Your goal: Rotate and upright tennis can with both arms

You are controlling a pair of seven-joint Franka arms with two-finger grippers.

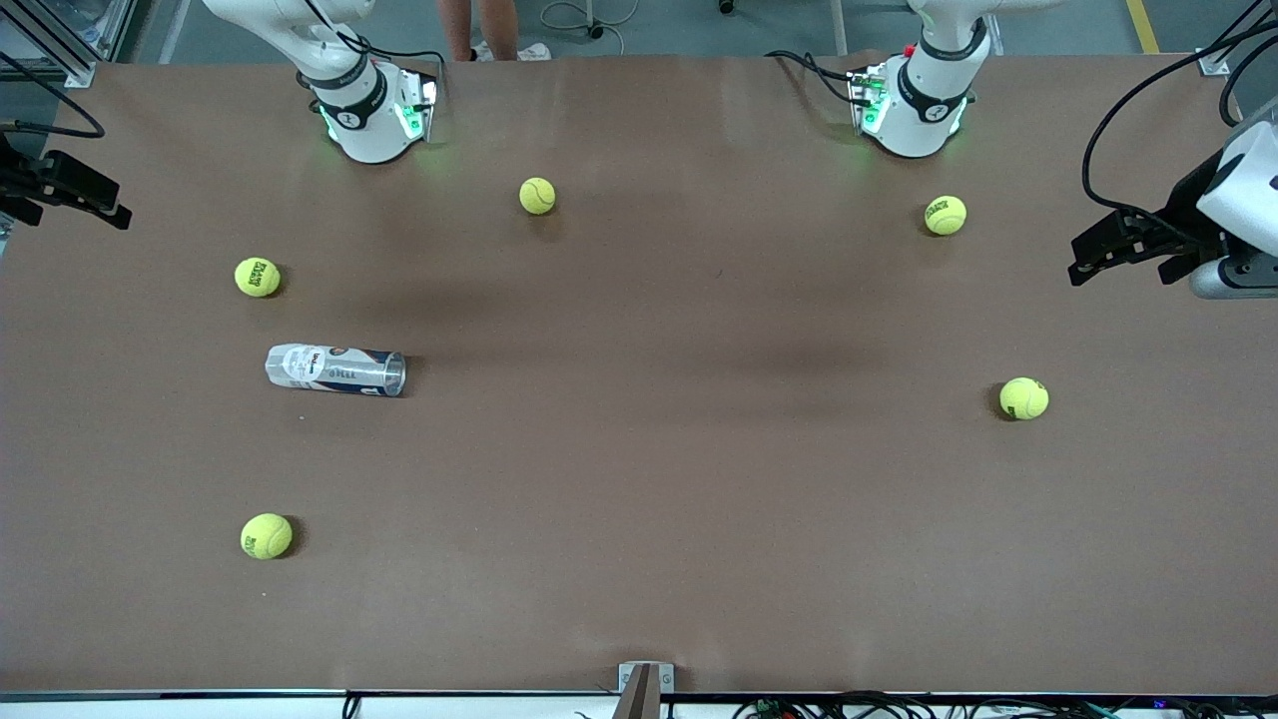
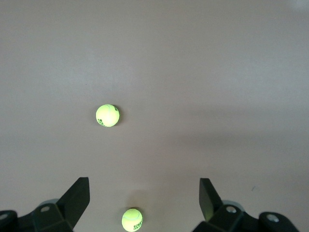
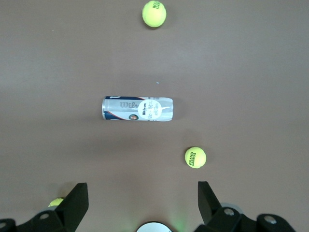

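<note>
Lying on its side on the brown counter, the tennis can sits toward the right arm's end, w/ its silver-rimmed open mouth pointing toward the counter's middle and its closed end toward the counter's edge. Not upright yet, so the task looks barely begun. Through the clear wall and the mouth I see no ball inside; it appears empty, though the label hides part of it.

Five tennis balls lie loose around the counter, none touching the can. Closest are one farther from the front camera than the can and one nearer to it. Others.

Right gripper hangs high over its end of the counter, jaws wide apart, nothing held; its wrist cam looks straight down at the can, prob. to line up an approach. Left gripper hovers over the left arm's end, well apart from the can, jaws also wide apart and empty, only balls beneath it. Prob. it waits there since the can is out of easy reach.
</note>
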